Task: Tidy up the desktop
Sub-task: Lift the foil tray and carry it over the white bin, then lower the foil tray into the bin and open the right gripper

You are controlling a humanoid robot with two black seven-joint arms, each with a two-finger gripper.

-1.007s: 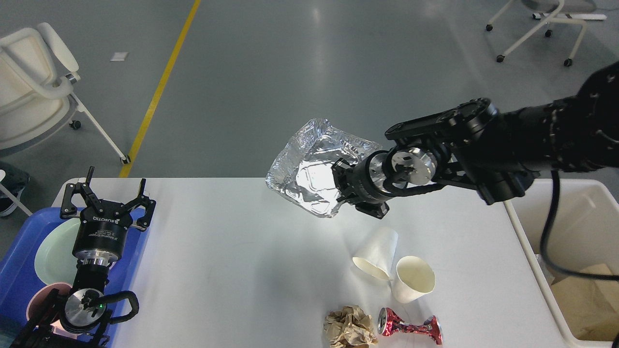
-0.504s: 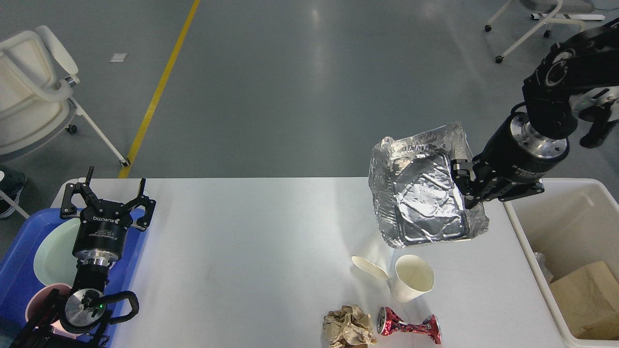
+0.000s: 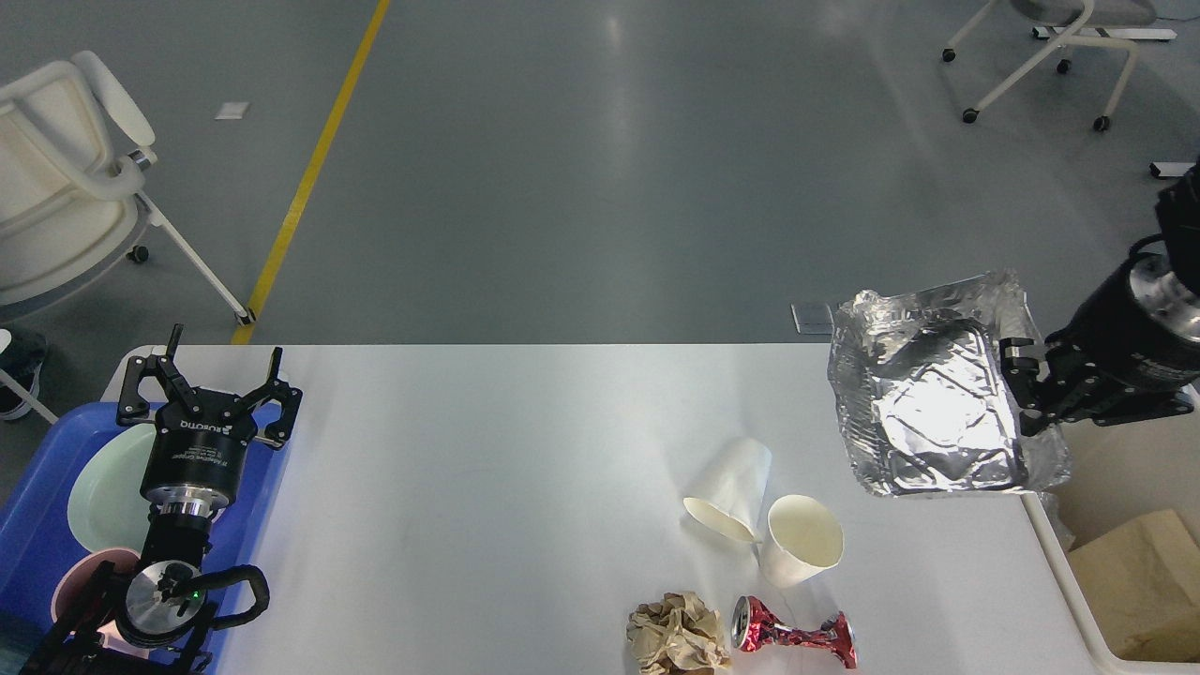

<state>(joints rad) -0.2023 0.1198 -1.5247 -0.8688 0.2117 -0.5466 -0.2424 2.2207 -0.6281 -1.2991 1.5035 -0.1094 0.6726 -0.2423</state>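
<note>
Right gripper (image 3: 1020,389) is clamped on the foil tray's (image 3: 928,412) thin rim at three o'clock, above the white worktop's (image 3: 487,487) right edge; flimsy foil could tear or slip short of the bin (image 3: 1078,600). Left gripper (image 3: 208,380), fingers apart, hovers at nine.

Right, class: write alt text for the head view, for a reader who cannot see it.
The right claw holds a crumpled foil tray in the air above the right end of the desktop, beside a cream bin. Two paper cups, a paper ball and a crushed red can lie on the desktop; the left claw is open above a blue tray.
</note>
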